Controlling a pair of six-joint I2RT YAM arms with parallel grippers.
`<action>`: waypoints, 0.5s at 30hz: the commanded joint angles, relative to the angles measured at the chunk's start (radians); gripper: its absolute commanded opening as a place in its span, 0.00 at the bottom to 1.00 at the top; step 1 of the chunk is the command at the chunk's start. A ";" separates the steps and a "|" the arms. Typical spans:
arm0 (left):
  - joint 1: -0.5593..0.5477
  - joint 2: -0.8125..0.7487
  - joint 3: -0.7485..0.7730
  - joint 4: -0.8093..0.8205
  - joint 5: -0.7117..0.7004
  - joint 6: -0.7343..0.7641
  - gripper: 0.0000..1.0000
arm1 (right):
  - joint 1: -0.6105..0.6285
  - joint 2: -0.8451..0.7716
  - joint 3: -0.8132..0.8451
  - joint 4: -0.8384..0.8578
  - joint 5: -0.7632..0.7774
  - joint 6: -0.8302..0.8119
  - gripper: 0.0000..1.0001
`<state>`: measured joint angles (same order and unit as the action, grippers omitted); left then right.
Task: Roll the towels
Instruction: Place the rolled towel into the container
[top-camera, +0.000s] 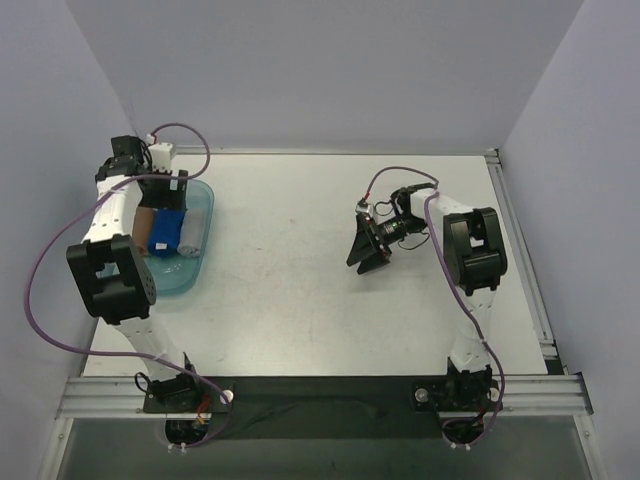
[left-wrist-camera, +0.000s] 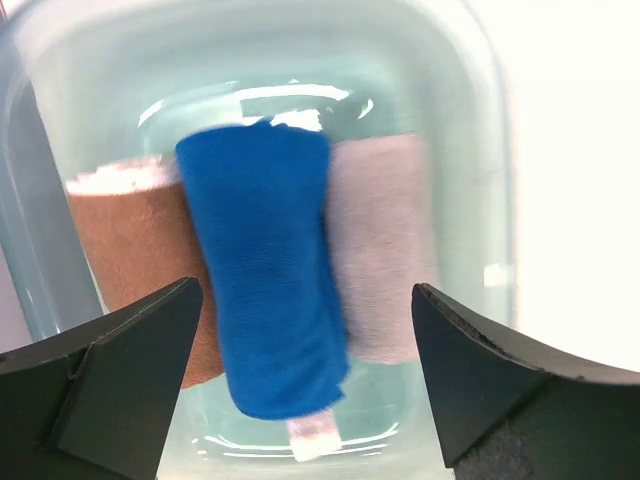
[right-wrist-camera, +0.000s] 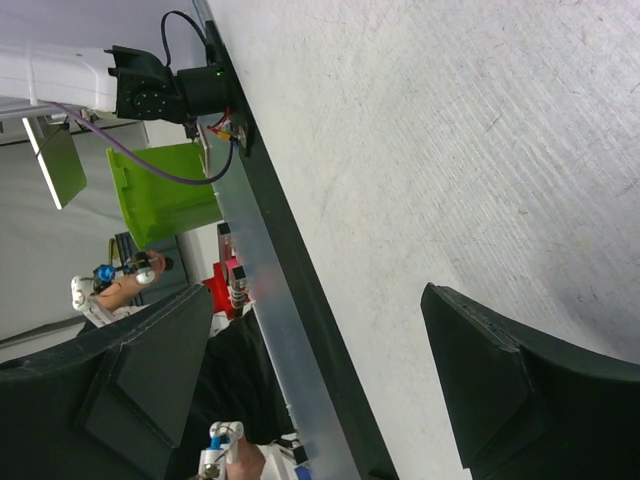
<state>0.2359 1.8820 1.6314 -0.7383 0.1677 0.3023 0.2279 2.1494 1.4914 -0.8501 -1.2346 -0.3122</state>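
Three rolled towels lie side by side in a clear bluish tray (left-wrist-camera: 470, 90) at the table's left. The royal-blue towel (left-wrist-camera: 265, 265) with a small white tag (left-wrist-camera: 312, 437) is in the middle, a tan one (left-wrist-camera: 135, 245) on its left and a white one (left-wrist-camera: 380, 250) on its right. In the top view the blue roll (top-camera: 164, 230) sits under my left gripper (top-camera: 163, 195). My left gripper (left-wrist-camera: 305, 375) is open and empty, just above the rolls. My right gripper (top-camera: 367, 250) is open and empty, above the bare table at mid right.
The tray (top-camera: 200, 245) lies near the left wall. A metal rail (right-wrist-camera: 270, 300) runs along the table's near edge. The white tabletop (top-camera: 300, 290) stretches between the arms. Walls enclose the left, back and right sides.
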 joint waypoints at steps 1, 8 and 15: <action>-0.078 -0.136 0.062 -0.016 0.018 0.021 0.97 | -0.015 -0.089 0.032 -0.056 0.020 -0.007 0.90; -0.269 -0.277 0.022 -0.032 0.018 -0.023 0.97 | -0.064 -0.230 0.021 -0.060 0.096 0.027 1.00; -0.510 -0.429 -0.171 -0.010 0.049 -0.089 0.97 | -0.160 -0.420 -0.093 -0.046 0.259 0.039 1.00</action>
<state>-0.2230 1.5047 1.5204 -0.7513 0.1940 0.2668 0.1051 1.8313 1.4628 -0.8509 -1.0637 -0.2783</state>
